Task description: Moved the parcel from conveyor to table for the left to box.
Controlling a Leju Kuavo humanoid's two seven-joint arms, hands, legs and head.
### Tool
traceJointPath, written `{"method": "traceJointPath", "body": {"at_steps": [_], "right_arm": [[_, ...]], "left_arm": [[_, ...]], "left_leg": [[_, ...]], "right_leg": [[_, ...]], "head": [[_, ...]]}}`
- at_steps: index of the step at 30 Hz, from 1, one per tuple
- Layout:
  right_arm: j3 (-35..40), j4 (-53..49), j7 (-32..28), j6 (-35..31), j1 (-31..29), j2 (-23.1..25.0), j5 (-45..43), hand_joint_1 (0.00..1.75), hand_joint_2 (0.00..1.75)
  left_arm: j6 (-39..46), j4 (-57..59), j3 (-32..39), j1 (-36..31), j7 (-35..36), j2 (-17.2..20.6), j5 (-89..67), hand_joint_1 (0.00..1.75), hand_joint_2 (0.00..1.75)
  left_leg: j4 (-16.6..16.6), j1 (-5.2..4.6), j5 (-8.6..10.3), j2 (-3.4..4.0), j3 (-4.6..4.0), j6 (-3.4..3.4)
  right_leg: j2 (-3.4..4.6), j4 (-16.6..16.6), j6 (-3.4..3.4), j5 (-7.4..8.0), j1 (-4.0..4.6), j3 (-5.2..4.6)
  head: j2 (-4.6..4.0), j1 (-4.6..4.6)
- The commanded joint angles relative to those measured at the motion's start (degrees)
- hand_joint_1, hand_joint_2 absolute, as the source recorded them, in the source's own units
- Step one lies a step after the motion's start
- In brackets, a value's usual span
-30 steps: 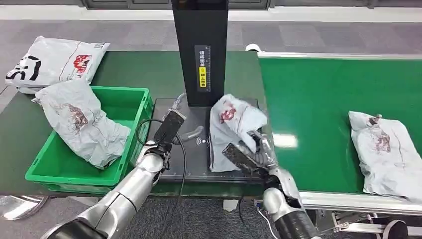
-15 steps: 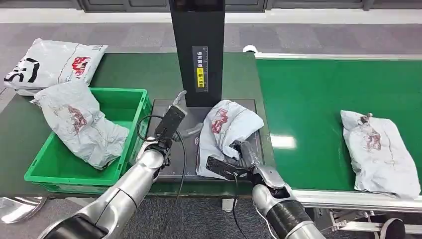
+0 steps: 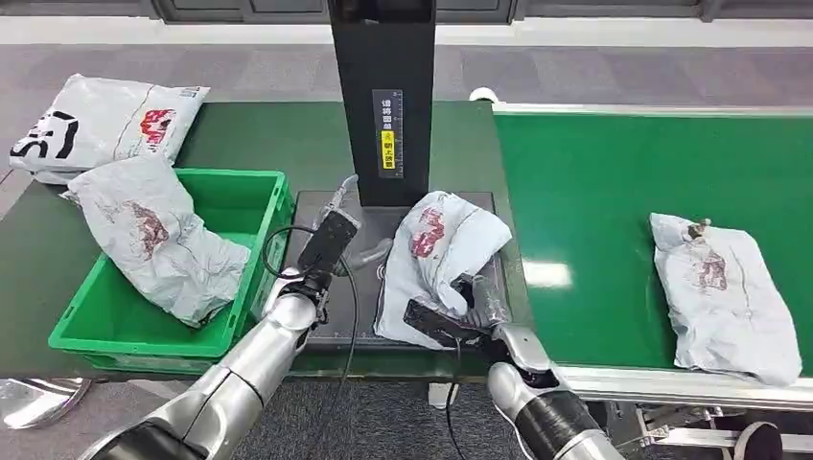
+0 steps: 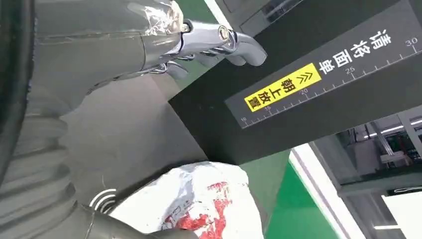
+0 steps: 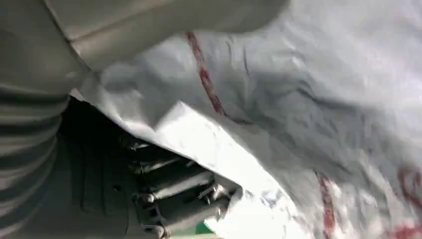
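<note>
Right hand (image 3: 472, 311) is clamped on the near edge of the parcel (image 3: 436, 254), and in the right wrist view you can see the dark fingers (image 5: 184, 196) curled under a fold of the grey plastic. The parcel sits slumped on the black scanner plate (image 3: 369, 311) at the foot of the black post (image 3: 383, 96), off the green conveyor (image 3: 614, 192), so I'd say the carry is basically done and what's left is letting go.

What matters next: the parcel rises up and away from the right hand, long axis running from that hand toward the post, tilted a bit toward the conveyor side. Left hand (image 3: 360, 251) hovers just beside the parcel's other flank, fingers apart and holding nothing; the left wrist view shows its silver fingertips (image 4: 239, 45) in open air with the parcel close below. So both hands are near, but the right one is on it and the left has a short sideways reach. The green bin (image 3: 251, 192) lies beyond the left hand, with another bag (image 3: 158, 244) already draped in it.

Hard to make out: how much of the parcel the right hand really has, since the bag covers most of its fingers. Can't tell whether the left hand is touching the bag. One more bag (image 3: 719, 292) waits farther along the conveyor, well away from the right hand.
</note>
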Motion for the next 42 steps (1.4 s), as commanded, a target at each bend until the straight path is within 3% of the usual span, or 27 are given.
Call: {"method": "traceJointPath", "body": {"at_steps": [1,8,26,32,38,39,40,42], "right_arm": [[-13.3,-18.3,-8.4,-12.3,7.4,-0.5,-2.6,0.0,1.75],[-18.8,-25.2,-17.3,-19.3,10.8,1.2,-8.5,0.0,1.75],[-19.6,-23.5,-17.4,-18.7,10.7,1.8,-9.4,0.0,1.75],[-21.2,-21.4,-16.4,-14.4,10.2,2.9,-9.5,0.0,1.75],[-23.0,-23.5,-14.1,-11.2,10.8,3.4,-7.1,0.0,1.75],[-23.2,-23.4,-14.2,-10.8,10.6,3.3,-7.0,0.0,1.75],[-23.1,-23.0,-14.4,-10.0,10.3,3.2,-7.3,0.0,1.75],[-23.3,-22.6,-14.4,-9.3,9.7,3.2,-7.4,0.0,1.75]], "left_arm": [[-1.2,-5.5,2.5,4.0,-1.2,0.5,-0.8,0.0,1.75],[-4.6,-5.2,0.0,4.7,-2.7,0.2,-2.5,0.0,1.75],[-6.0,-4.2,-1.5,4.5,-3.4,0.4,-3.9,0.0,1.75],[-9.3,1.8,-7.3,2.8,-3.1,0.9,-11.4,0.0,1.75],[-12.0,9.6,-17.7,0.0,0.8,1.0,-24.3,0.0,1.75],[-13.0,12.3,-21.2,-0.7,2.2,1.1,-28.7,0.0,1.75],[-11.5,15.8,-29.5,-2.4,9.5,1.8,-37.7,0.0,1.75],[-7.1,20.1,-30.1,-2.2,10.9,0.2,-42.3,0.0,1.75]], "left_leg": [[0.0,0.0,-0.01,-0.09,-0.1,0.03],[0.0,-0.03,-0.03,-0.18,-0.34,0.02],[-0.1,0.0,-0.07,-0.13,-0.29,0.02],[-0.1,0.01,-0.02,-0.17,-0.23,0.03],[-0.1,-0.02,-0.02,-0.24,-0.31,0.02],[0.0,0.0,-0.03,-0.23,-0.35,0.01],[-0.1,-0.01,-0.02,-0.26,-0.31,0.02],[-0.1,-0.02,0.0,-0.34,-0.24,0.05]], "right_leg": [[-0.08,-0.1,0.0,-0.04,0.01,-0.06],[-0.13,0.0,0.01,-0.06,-0.02,-0.31],[-0.07,-0.1,0.02,-0.07,0.01,-0.3],[-0.12,-0.2,0.02,-0.04,0.02,-0.21],[-0.18,-0.1,0.02,-0.07,-0.04,-0.31],[-0.17,0.0,0.03,-0.07,-0.01,-0.35],[-0.21,-0.1,0.03,-0.07,-0.02,-0.31],[-0.29,-0.1,0.04,-0.08,-0.03,-0.19]], "head": [[0.0,0.0],[0.0,0.0],[0.0,0.0],[0.0,0.0],[0.0,0.0],[0.0,0.0],[0.0,0.0],[0.0,0.0]]}}
